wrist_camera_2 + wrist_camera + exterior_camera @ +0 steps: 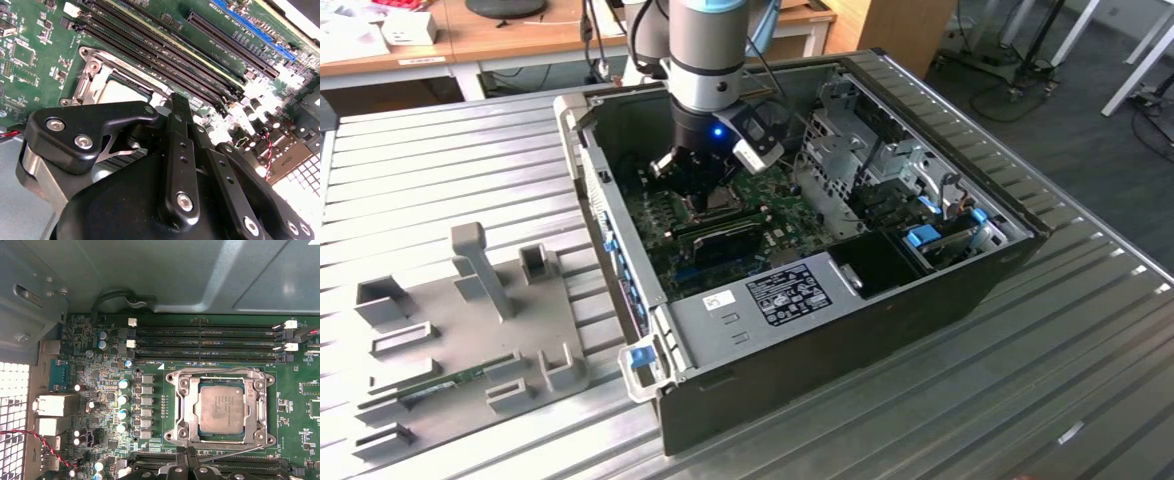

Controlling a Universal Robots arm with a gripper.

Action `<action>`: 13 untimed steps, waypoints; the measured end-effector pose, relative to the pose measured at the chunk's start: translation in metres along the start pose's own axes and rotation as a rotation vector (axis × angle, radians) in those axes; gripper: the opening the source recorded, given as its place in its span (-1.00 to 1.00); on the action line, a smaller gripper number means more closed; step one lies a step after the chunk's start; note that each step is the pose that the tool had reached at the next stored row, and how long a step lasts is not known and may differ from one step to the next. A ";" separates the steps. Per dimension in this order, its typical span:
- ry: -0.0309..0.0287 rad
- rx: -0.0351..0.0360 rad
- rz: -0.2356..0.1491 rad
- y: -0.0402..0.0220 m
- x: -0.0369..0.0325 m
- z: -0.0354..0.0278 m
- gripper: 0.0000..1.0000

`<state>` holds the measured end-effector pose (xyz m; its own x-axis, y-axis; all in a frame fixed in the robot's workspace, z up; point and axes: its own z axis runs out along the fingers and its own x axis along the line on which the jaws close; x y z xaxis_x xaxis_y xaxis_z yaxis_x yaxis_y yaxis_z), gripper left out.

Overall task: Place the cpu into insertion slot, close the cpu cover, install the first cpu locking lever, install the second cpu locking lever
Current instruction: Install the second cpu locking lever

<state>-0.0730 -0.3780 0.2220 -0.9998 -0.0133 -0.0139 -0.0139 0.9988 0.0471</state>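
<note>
- Grey-brown metal top of the cpu (221, 409), seated flat inside the insertion slot (220, 377) on the green motherboard (295, 415); first step judged done.
- Silver cpu cover (187, 407) lying down around the chip, its square window framing the chip's top; appears closed, so second step judged done too.
- Thin wire locking lever (235, 452) slanting along the socket edge nearest the fingers, running from the socket corner toward the black fingertips; seemingly not yet latched.
- Second lever not made out with certainty; both lever steps judged unfinished.
- Black gripper (172, 107) low over the board, just beside the socket's near edge in both wrist views, the socket directly beyond the fingertips.
- Fingers (180, 130) drawn close together in the second wrist view; whether clamped on the lever wire cannot be told.
- Long black memory slots (205, 342) on the far side of the socket from the fingers, another bank right beneath the fingers.
- Farther out, open black computer case (854, 330) on a ribbed metal table (1067, 380), with a grey parts fixture (467, 320) well apart, toward the exterior view's left.
</note>
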 end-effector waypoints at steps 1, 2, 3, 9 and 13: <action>0.0000 0.0000 0.000 0.0000 0.0000 0.0001 -0.80; 0.0000 0.0000 0.000 0.0000 0.0000 0.0003 -0.80; -0.0001 -0.0001 0.000 0.0000 0.0000 0.0005 -0.80; -0.0001 -0.0001 0.000 -0.0001 0.0002 0.0022 -0.80; -0.0015 -0.0001 0.000 0.0000 0.0016 0.0033 -0.80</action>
<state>-0.0745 -0.3779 0.2187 -0.9998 -0.0133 -0.0153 -0.0140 0.9988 0.0471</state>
